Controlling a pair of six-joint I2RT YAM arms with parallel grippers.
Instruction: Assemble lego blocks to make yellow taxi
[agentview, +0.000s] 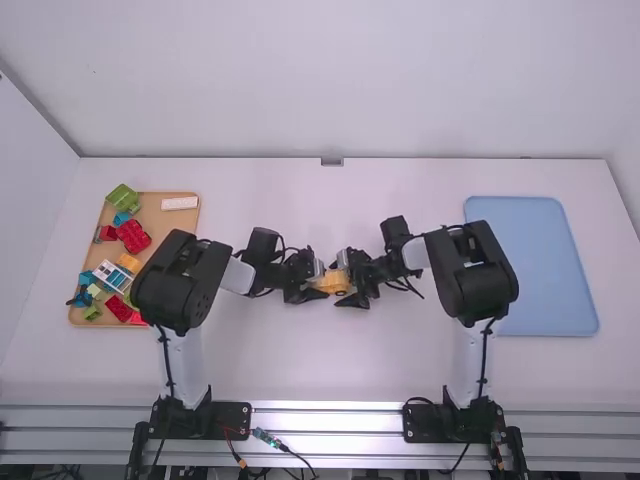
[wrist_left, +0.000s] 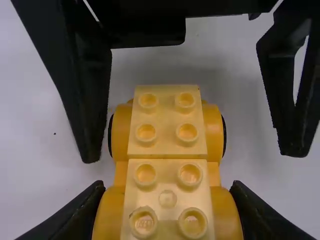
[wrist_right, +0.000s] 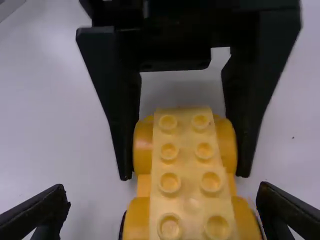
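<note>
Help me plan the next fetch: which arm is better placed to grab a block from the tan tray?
Left, probably: it stands nearer the tan tray, though its fingers must first release the yellow car.

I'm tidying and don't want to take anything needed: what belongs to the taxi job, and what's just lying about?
Belongs to the job:
yellow car, held by the left tool
right tool, open at the car's other end
perhaps the yellow block and white block on the brown tray

Just lying about, it seems:
red blocks
green blocks
blue tray
</note>
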